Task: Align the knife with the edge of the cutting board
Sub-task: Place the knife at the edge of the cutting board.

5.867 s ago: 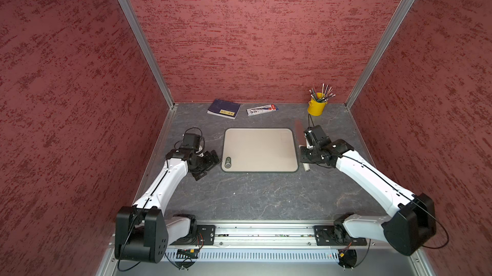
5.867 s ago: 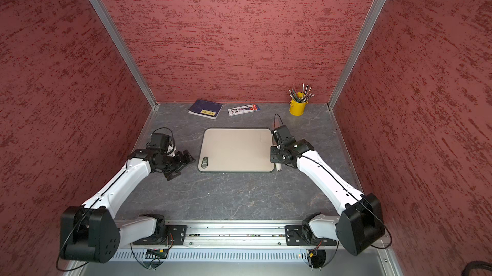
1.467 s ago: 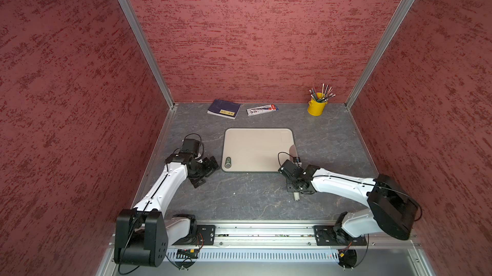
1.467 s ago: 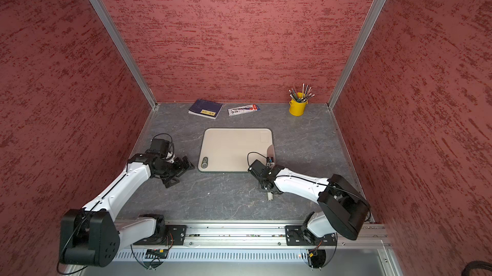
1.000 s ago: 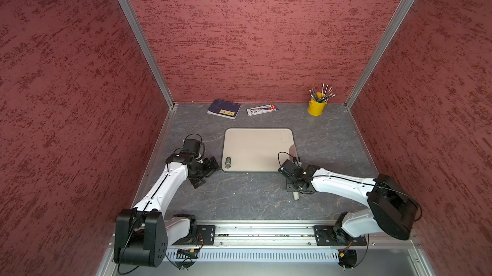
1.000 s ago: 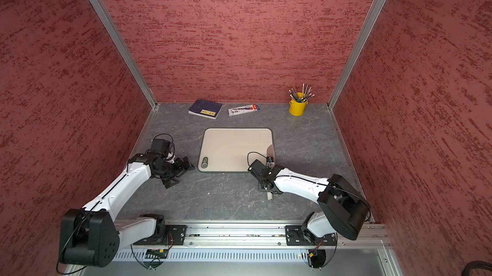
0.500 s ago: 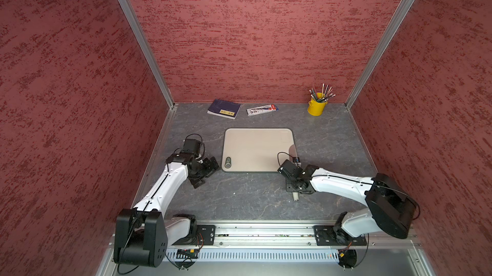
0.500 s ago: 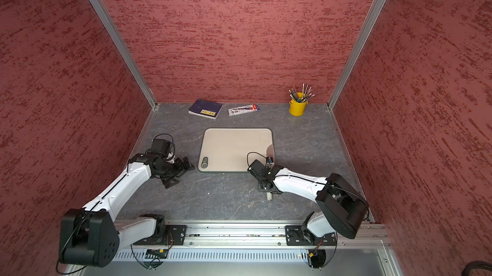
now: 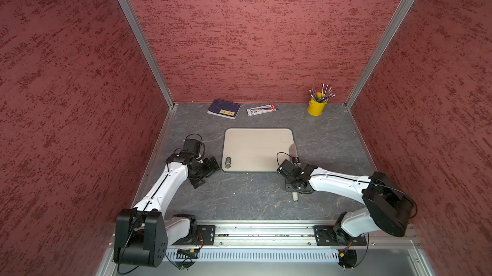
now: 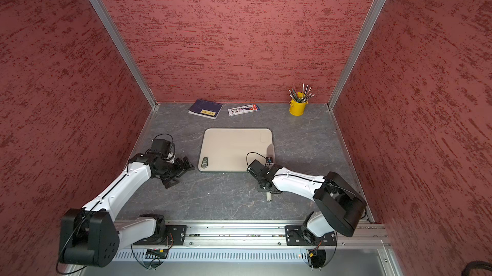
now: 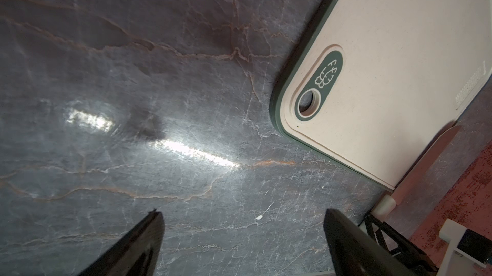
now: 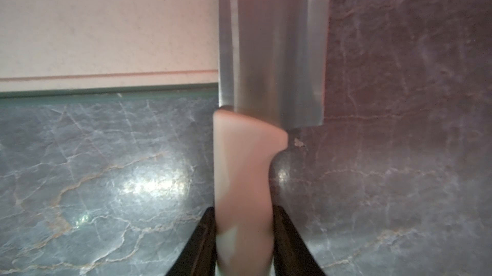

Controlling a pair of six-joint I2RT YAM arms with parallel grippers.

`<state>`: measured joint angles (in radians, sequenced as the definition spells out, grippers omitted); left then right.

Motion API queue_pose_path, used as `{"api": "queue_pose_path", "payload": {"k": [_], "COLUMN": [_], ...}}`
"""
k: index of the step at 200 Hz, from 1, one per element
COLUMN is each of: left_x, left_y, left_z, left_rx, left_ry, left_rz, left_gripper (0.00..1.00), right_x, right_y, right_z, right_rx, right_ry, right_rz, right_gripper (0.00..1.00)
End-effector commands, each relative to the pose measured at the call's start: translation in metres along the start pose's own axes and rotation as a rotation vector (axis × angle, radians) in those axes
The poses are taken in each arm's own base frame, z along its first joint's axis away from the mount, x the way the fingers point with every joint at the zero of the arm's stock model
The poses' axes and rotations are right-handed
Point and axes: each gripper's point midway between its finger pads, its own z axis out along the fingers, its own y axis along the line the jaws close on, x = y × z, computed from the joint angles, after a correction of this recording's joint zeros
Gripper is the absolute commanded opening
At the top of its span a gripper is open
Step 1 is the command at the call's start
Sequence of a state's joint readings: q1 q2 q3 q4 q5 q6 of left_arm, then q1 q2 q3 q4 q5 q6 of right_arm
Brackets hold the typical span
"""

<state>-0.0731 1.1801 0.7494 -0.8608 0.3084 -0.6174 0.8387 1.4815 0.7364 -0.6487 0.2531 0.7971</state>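
Since earlier, the right arm has swung to the near corner of the one flat, rounded beige cutting board (image 9: 255,149). In both top views, one knife (image 10: 270,152) lies along its right edge on the marbled grey bench (image 9: 239,194). Left wrist: left fingers (image 11: 133,248) apart, empty. Right wrist: right fingers (image 12: 197,242) clamp the smooth off-white handle.

Grey-bladed knife (image 12: 271,48) runs parallel along the beige cutting board (image 12: 106,21).

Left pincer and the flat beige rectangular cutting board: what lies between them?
Only bare grey marbled tabletop and one tiny white fleck. The left wrist view shows it: the open left pincer stands apart from the beige cutting board.
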Motion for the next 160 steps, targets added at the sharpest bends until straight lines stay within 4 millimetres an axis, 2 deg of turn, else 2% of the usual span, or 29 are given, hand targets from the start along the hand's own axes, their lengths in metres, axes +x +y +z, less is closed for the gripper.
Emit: {"api": "queue_pose_path", "payload": {"k": [1,113,160], "left_x": [0.001,0.002,0.002], "left_y": [0.003,0.002,0.003], "left_z": [0.002,0.001,0.001], "left_rx": [-0.015,-0.014,-0.018], "left_ry": [0.005,0.004,0.004], "left_rz": [-0.007,-0.005,-0.006], "left_gripper": [0.98,0.98,0.98], "right_x": [-0.007,-0.013,-0.013], "right_y": [0.014,0.022,0.016], "right_z": [-0.011,-0.022,-0.022], "right_rx": [-0.052,-0.092,-0.070], "right_ry": [-0.013,-0.025,-0.032], "right_rz": [0.012,0.001,0.008], "right_gripper": [0.00,0.00,0.00]}}
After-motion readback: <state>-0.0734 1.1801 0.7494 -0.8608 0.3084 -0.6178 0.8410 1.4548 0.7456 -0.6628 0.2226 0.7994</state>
